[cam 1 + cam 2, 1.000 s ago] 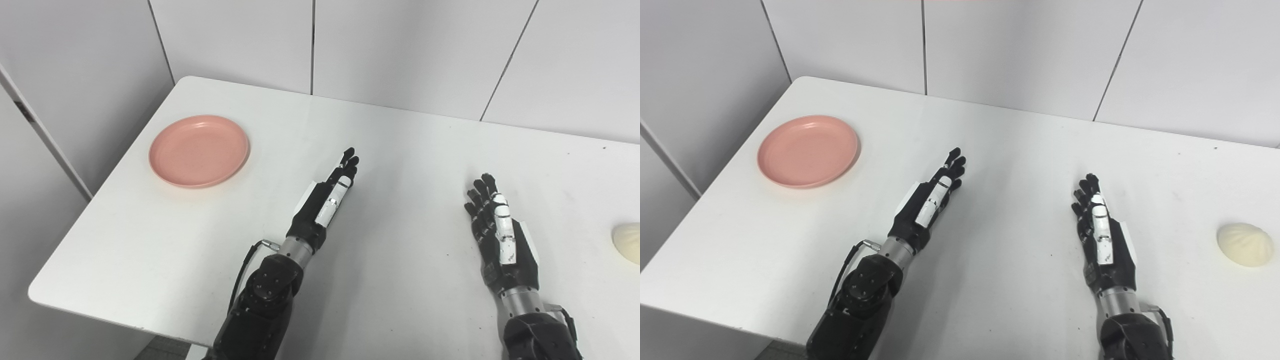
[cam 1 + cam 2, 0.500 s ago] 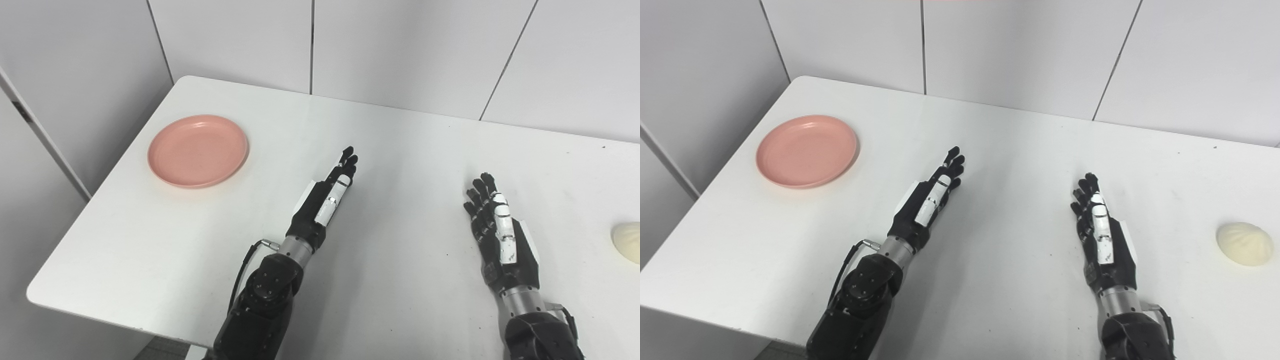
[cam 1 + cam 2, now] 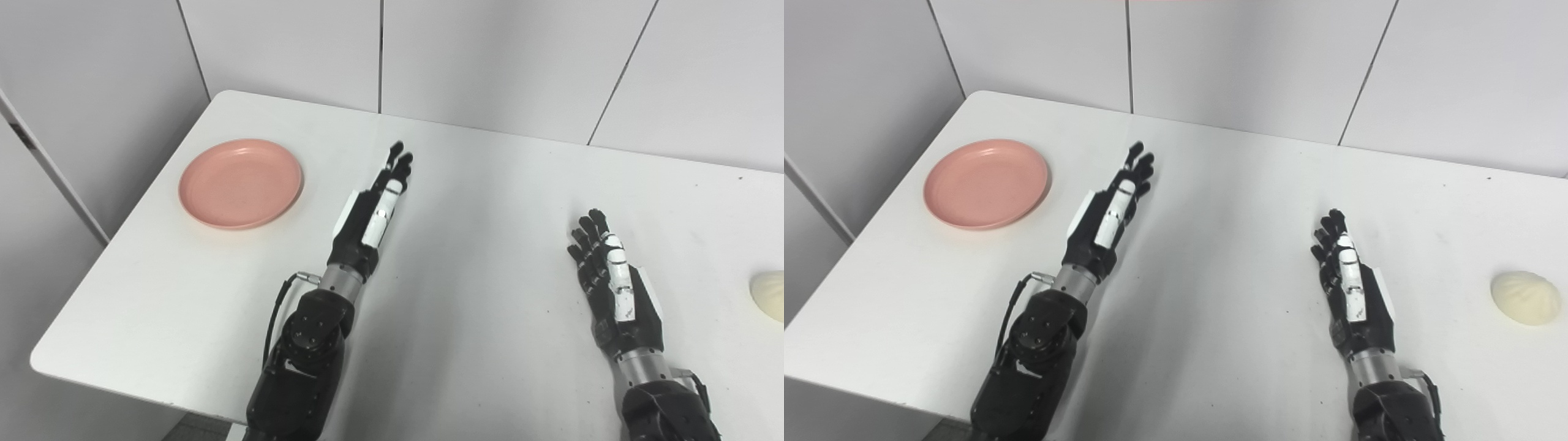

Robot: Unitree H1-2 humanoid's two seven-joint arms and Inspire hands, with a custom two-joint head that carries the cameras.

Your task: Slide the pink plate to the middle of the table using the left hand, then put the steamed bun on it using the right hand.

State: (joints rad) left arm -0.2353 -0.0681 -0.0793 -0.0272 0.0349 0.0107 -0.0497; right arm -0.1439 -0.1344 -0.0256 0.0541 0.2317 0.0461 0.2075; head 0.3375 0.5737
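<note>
Reaching is the step we judge ourselves to be in: our left hand (image 3: 373, 211) hangs above the white table (image 3: 490, 184) with its fingers straight and spread, holding nothing, angled toward the back and slightly right, with the round, shallow pink plate (image 3: 240, 183) off to its left. The plate sits near the table's left edge, well apart from the middle, so it has yet to be slid. We keep the left hand flat and extended, we think, because a flat palm or fingertips set on the rim suit pushing a plate sideways better than a grip would. Our right hand (image 3: 1350, 275) rests low over the table on the right, fingers likewise apart and empty, waiting its turn. The pale, domed steamed bun (image 3: 1525, 297) lies near the right edge, well apart from that hand and far from the plate; in the left eye view it is cut by the picture's border. Keeping the right hand back leaves the middle free for the plate's path.
</note>
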